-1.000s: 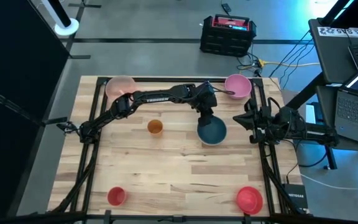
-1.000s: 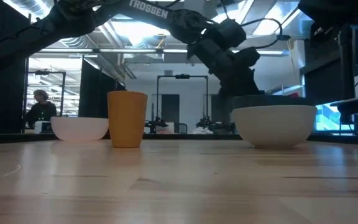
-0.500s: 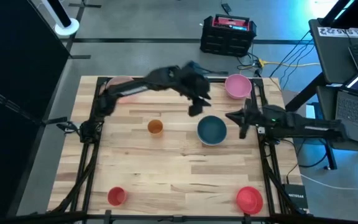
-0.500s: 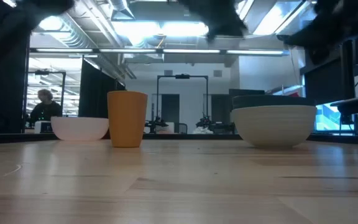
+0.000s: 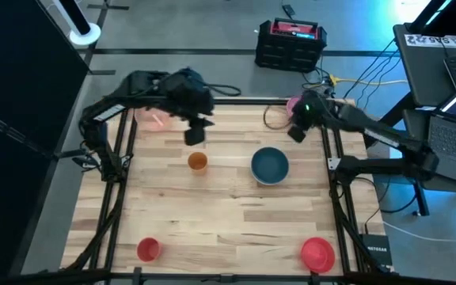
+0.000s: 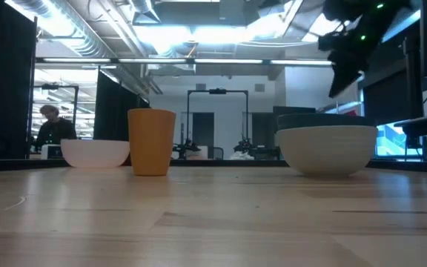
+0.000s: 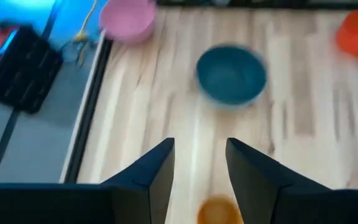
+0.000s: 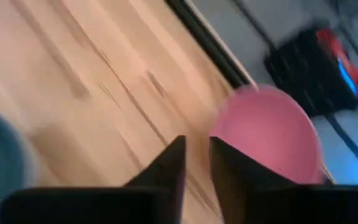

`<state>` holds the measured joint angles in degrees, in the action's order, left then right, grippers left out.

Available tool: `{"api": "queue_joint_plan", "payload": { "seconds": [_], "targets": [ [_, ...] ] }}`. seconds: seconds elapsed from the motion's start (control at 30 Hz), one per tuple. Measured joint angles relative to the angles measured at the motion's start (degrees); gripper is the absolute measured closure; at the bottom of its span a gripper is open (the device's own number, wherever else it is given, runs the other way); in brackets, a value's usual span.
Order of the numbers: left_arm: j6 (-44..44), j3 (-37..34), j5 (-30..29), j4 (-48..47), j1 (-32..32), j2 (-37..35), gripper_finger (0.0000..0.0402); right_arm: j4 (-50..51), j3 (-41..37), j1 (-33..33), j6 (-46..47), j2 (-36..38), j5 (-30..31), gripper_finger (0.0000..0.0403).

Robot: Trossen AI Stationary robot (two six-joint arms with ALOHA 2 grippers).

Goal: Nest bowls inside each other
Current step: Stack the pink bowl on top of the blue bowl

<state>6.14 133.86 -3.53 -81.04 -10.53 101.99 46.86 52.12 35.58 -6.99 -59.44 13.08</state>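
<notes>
A dark teal bowl (image 5: 269, 165) stands mid-table inside a pale bowl (image 6: 325, 150). An orange cup (image 5: 198, 161) stands to its left. A light pink bowl (image 5: 155, 119) sits at the far left and a mauve-pink bowl (image 8: 269, 134) at the far right. A small red cup (image 5: 148, 249) and a red bowl (image 5: 317, 253) stand near the front edge. My left gripper (image 7: 199, 162) hangs open, high above the orange cup's far side, holding nothing. My right gripper (image 8: 197, 158) is open, tilted down in the air beside the mauve-pink bowl, which its arm partly hides in the high view.
A black crate (image 5: 290, 41) with a red top sits on the floor beyond the far edge, with cables (image 5: 347, 79) beside it. Laptops (image 5: 450, 95) stand off the table's right side. Black rails (image 5: 121, 174) run along the table's left and right edges.
My left gripper has risen from the teal bowl and swung up toward the table's far left, ending above the orange cup. My right arm has left its rest at the right edge and swung toward the far edge, tipping down at the mauve-pink bowl. The bowls have stayed put.
</notes>
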Motion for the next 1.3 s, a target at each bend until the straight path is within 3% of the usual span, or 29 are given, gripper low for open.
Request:
{"api": "queue_joint_plan", "payload": {
  "seconds": [0.2, 0.33, 0.47, 1.03, 1.3],
  "targets": [
    [-1.7, -2.5, -3.1, -7.3, 0.3, -7.6, 0.0270, 10.2, 8.5, 8.4, -5.9, -11.8, -1.0, 0.0229],
    [-2.3, -5.5, -3.3, -7.7, -0.1, -12.3, 0.0270, 14.8, 9.9, 11.0, -6.2, -17.5, -1.5, 0.0208],
    [-2.3, -8.2, -3.3, -7.8, -1.8, -17.1, 0.0270, 15.5, 9.9, 10.9, -5.4, -21.8, -2.5, 0.0205],
    [-4.3, -16.6, -3.2, -7.9, -6.5, -25.9, 0.0270, 11.4, 9.9, 9.2, -8.7, -32.0, 2.3, 0.0205],
    [-4.9, -17.4, -3.2, -7.9, -6.8, -26.3, 0.0270, 9.5, 9.9, 9.1, -10.0, -35.1, 1.9, 0.0205]
  ]
}}
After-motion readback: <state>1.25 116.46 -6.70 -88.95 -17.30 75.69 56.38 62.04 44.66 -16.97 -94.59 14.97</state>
